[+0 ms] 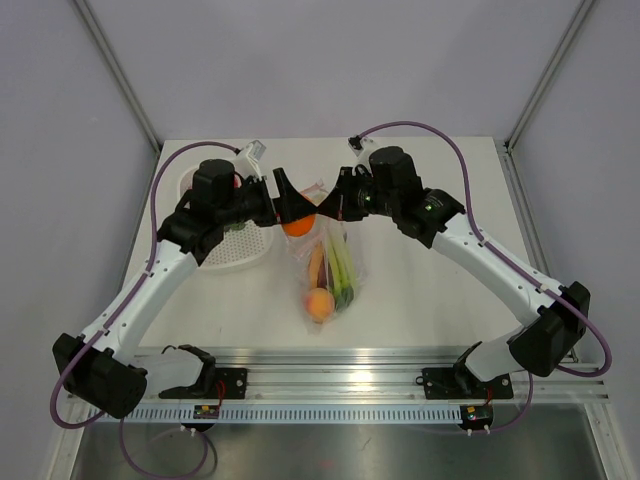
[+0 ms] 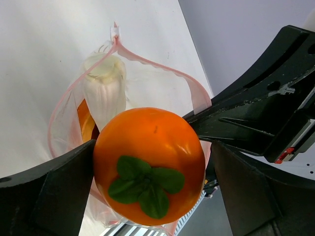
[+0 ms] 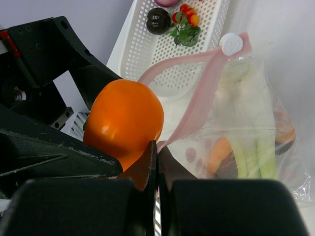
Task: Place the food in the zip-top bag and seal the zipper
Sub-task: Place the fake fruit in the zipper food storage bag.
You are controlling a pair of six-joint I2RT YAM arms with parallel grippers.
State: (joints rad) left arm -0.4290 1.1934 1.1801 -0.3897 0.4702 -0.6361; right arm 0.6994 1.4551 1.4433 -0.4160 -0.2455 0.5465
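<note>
Robotics lab cell, white table (image 1: 430, 290), plain grey walls (image 1: 320, 60), aluminium frame posts (image 1: 118, 72)

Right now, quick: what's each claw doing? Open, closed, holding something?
Left claw: open, with the orange between its jaws at the zip-top bag mouth.
Right claw: closed, pinching the zipper.

The orange (image 2: 149, 164) hides much of the zip-top bag (image 2: 66, 123) behind it.

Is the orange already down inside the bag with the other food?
No, the orange sits between the fingers of the left tool at the bag's open mouth, not inside.
</note>
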